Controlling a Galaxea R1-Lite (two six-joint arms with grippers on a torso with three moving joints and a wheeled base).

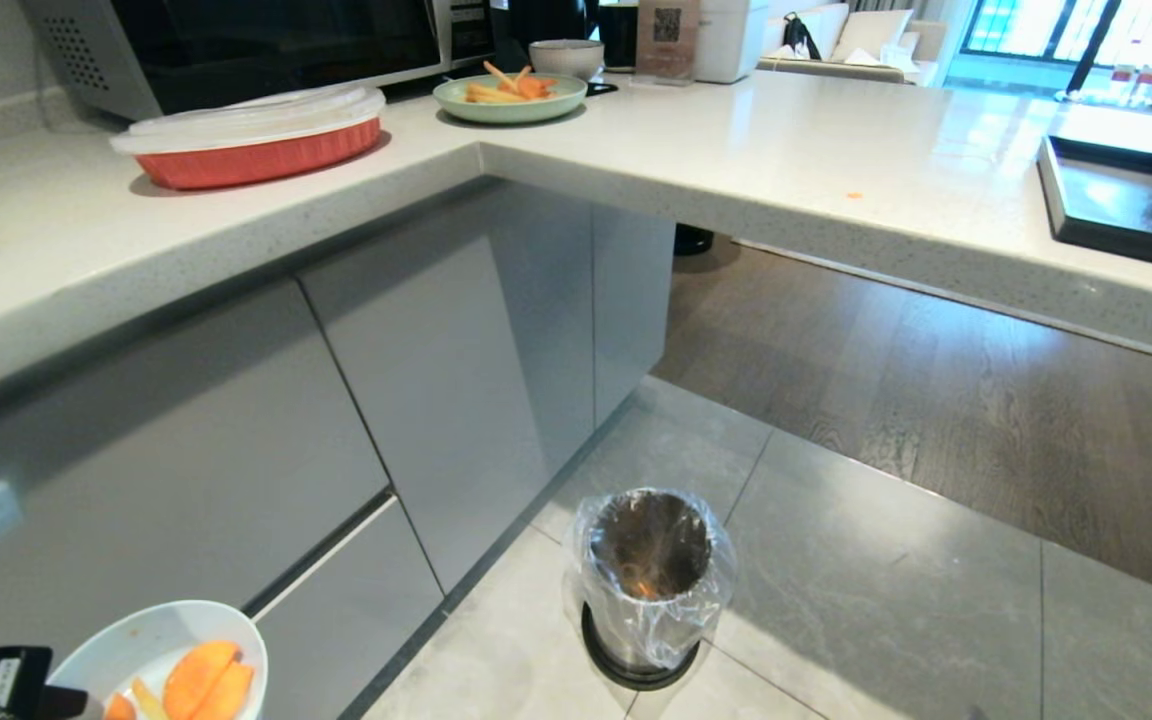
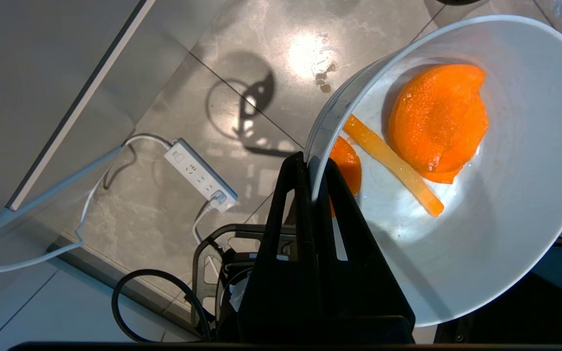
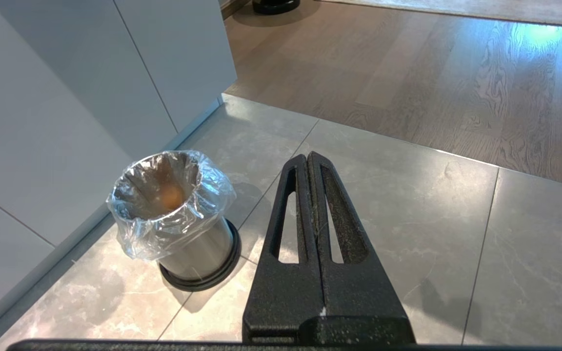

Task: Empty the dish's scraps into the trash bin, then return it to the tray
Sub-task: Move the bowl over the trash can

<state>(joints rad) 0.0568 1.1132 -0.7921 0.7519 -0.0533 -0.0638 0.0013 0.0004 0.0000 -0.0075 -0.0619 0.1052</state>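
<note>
Holding the scraps [image 2: 437, 122] — three orange chunks and a pale yellow stick — the dish [image 2: 481, 204] hangs above the floor, low at the robot's left, pinched at its rim by the left gripper [image 2: 312, 175], whose fingers are clenched on the thin wall. It sits roughly level with nothing spilled, so the emptying step looks to be in hand but not yet carried out. The trash bin [image 1: 651, 580], shiny metal with a crinkly clear bag over its rim, stands on the grey floor tiles near the cabinet corner, well apart from the dish and off to its right. The right gripper [image 3: 310, 161] hangs idle near the bin, fingers pressed together on nothing. Up on the surface, the black tray [image 1: 1126, 200] lies at the right edge. The next move likely calls for carrying the dish over the bin's mouth and tipping it far enough that the pieces slide off inside the bag.
</note>
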